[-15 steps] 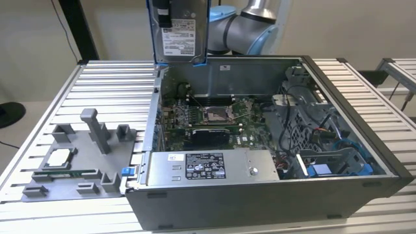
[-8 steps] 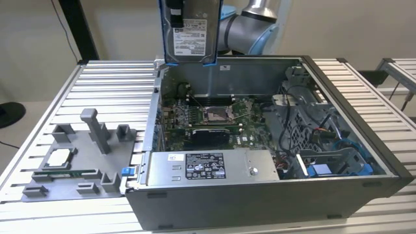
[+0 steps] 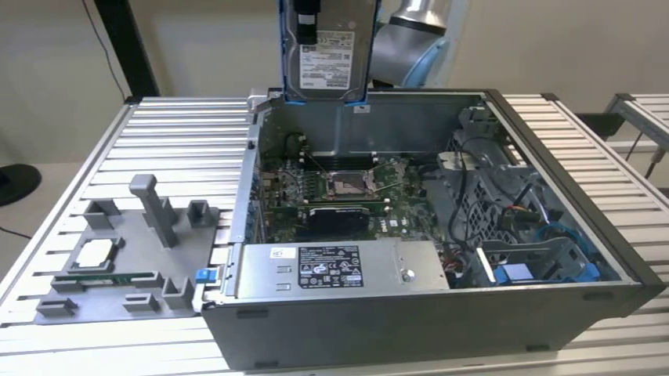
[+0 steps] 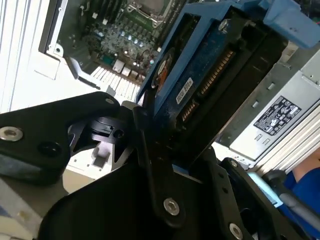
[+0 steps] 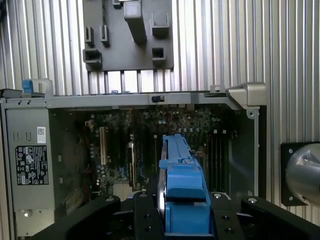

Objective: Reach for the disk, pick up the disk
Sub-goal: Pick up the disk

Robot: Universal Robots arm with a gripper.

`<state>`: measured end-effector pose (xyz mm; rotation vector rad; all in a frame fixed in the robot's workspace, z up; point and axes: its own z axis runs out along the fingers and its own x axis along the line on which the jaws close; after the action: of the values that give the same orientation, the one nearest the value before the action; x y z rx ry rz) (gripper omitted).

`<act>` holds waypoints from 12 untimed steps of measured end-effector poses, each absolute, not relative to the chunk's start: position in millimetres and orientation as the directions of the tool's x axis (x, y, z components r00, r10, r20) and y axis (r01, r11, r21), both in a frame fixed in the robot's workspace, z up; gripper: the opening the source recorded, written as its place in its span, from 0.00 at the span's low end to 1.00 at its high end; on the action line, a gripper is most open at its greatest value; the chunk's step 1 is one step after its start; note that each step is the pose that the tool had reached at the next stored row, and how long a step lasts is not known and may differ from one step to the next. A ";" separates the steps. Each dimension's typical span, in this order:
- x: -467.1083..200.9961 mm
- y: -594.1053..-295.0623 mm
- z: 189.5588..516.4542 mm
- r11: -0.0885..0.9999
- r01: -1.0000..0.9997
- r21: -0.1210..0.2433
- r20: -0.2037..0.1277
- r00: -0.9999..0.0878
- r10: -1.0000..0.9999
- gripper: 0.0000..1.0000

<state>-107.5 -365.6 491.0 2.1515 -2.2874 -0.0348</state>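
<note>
A ribbed silver aluminium table (image 3: 157, 141) carries a large open grey metal computer case (image 3: 439, 313) with its green motherboard (image 3: 334, 196) exposed. A grey box-shaped power supply with a black-and-white sticker (image 3: 334, 270) sits at the case's near edge in the exterior view. On the exterior view's left lies a flat grey plastic fixture tray (image 3: 115, 274) holding 1 small square silver chip (image 3: 94, 253). The silver-grey rectangular disk in its bright blue plastic bracket (image 3: 334, 51) hangs upright above the case's open top, clear of the case. The black gripper (image 5: 185, 220) is clenched on the disk's edge in both wrist views.
</note>
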 end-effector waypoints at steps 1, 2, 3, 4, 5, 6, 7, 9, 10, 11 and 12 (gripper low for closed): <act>-104.3 -365.6 490.9 0.061 -0.998 0.017 -0.014 -0.061 -0.998 0.00; -101.0 -365.6 490.9 0.061 -0.998 0.017 -0.014 -0.061 -0.998 0.00; -98.2 -365.6 491.0 0.061 -0.998 0.017 -0.014 -0.061 -0.998 0.00; -95.1 -365.6 491.0 0.061 -0.998 0.018 -0.014 -0.061 -0.998 0.00; -92.0 -365.6 491.0 0.061 -0.998 0.018 -0.014 -0.061 -0.998 0.00; -89.0 -365.6 491.0 0.061 -0.998 0.018 -0.014 -0.061 -0.998 0.00; -86.0 -365.6 491.0 0.061 -0.998 0.018 -0.014 -0.061 -0.998 0.00; -79.9 -365.6 491.0 0.061 -0.998 0.018 -0.014 -0.061 -0.998 0.00; -77.0 -365.6 491.0 0.061 -0.998 0.018 -0.014 -0.061 -0.998 0.00; -74.1 -365.7 491.0 0.061 -0.998 0.018 -0.014 -0.061 -0.998 0.00; -71.0 -365.7 491.0 0.061 -0.998 0.018 -0.014 -0.061 -0.998 0.00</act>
<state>-71.0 -365.7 491.0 2.1508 -2.2865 -0.0364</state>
